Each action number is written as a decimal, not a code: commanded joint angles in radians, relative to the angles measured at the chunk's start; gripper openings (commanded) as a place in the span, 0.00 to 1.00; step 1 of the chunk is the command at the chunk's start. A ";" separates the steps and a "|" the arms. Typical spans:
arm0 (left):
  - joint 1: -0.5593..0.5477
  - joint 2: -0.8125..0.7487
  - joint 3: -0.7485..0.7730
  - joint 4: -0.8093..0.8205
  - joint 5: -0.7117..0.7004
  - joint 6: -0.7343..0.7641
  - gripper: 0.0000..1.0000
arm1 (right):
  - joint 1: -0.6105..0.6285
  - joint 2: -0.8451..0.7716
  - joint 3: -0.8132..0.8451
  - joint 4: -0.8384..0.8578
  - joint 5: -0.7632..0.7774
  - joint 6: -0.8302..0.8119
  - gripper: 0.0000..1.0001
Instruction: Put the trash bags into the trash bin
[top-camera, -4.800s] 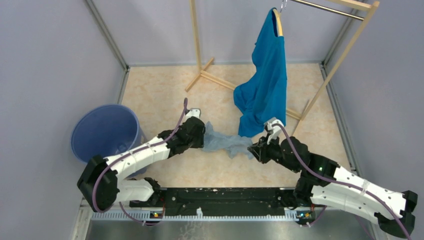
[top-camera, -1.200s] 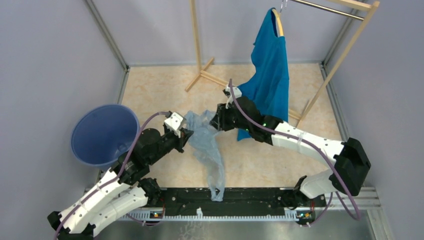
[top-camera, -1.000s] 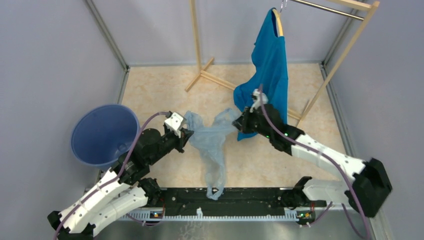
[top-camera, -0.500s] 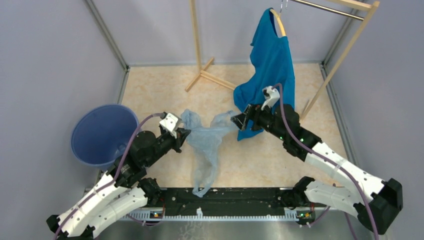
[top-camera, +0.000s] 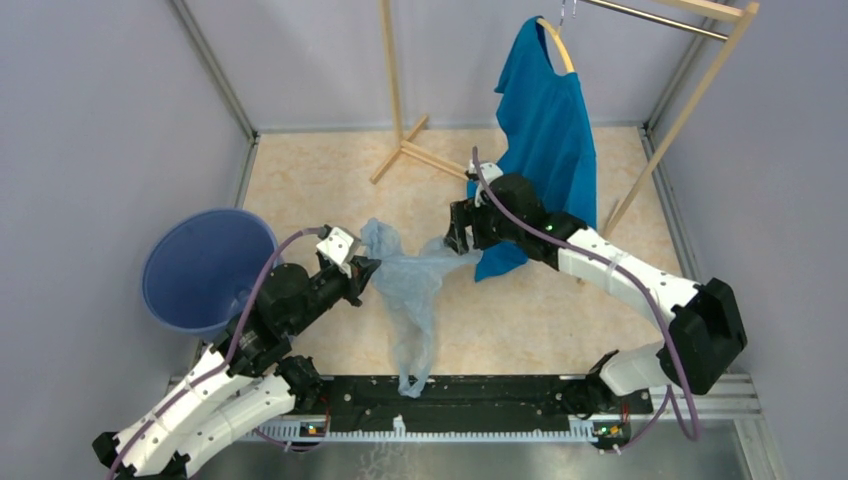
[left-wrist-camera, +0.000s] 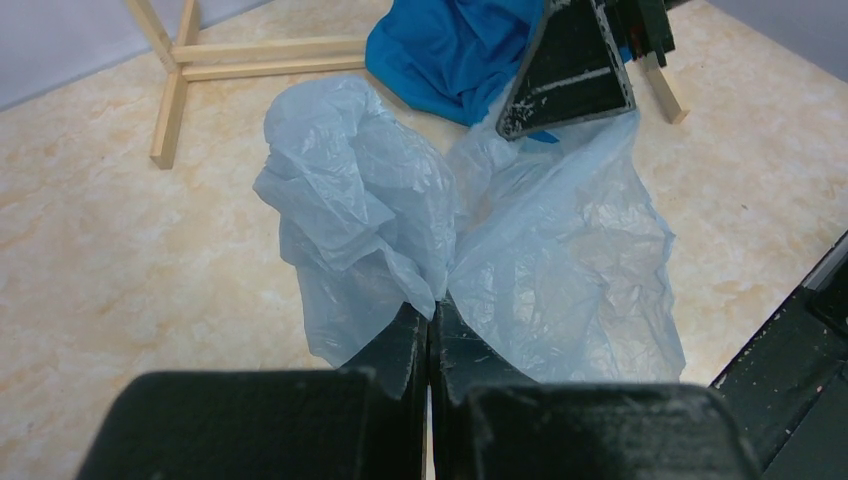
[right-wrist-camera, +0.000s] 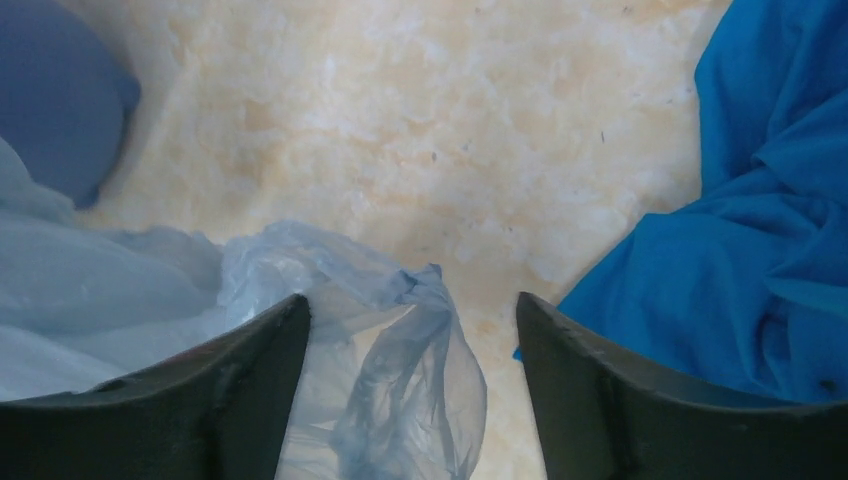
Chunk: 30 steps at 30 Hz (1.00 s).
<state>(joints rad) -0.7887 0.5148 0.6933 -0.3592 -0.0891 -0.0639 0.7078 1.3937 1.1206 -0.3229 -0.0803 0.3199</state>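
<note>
Your left gripper (left-wrist-camera: 430, 312) tight on the trash bag (top-camera: 412, 292); your right gripper (top-camera: 454, 240), jaws wide apart, at the bag's two o'clock.

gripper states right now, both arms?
Left gripper: shut on the trash bag.
Right gripper: open, holding nothing.

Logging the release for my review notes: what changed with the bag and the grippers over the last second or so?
The right gripper let go: a second ago it pinched a corner of the trash bag; now its jaws stand wide apart with the loose fold lying between them, and it has edged left. Unchanged: the left gripper stays shut on the bag, and the trash bin sits at the left, without the bag.
</note>
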 joint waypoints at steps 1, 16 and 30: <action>0.001 0.006 -0.006 0.041 0.007 0.006 0.00 | -0.007 -0.055 -0.055 0.075 -0.044 -0.013 0.60; 0.000 0.138 0.064 -0.039 -0.233 -0.224 0.06 | -0.037 -0.383 -0.287 0.034 0.401 0.616 0.00; 0.002 0.389 0.229 -0.263 0.052 -0.482 0.98 | -0.037 -0.363 -0.264 -0.116 0.532 0.737 0.00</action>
<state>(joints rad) -0.7868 1.0004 0.9668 -0.6434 -0.3168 -0.5072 0.6670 1.0115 0.8082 -0.4149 0.3901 1.0218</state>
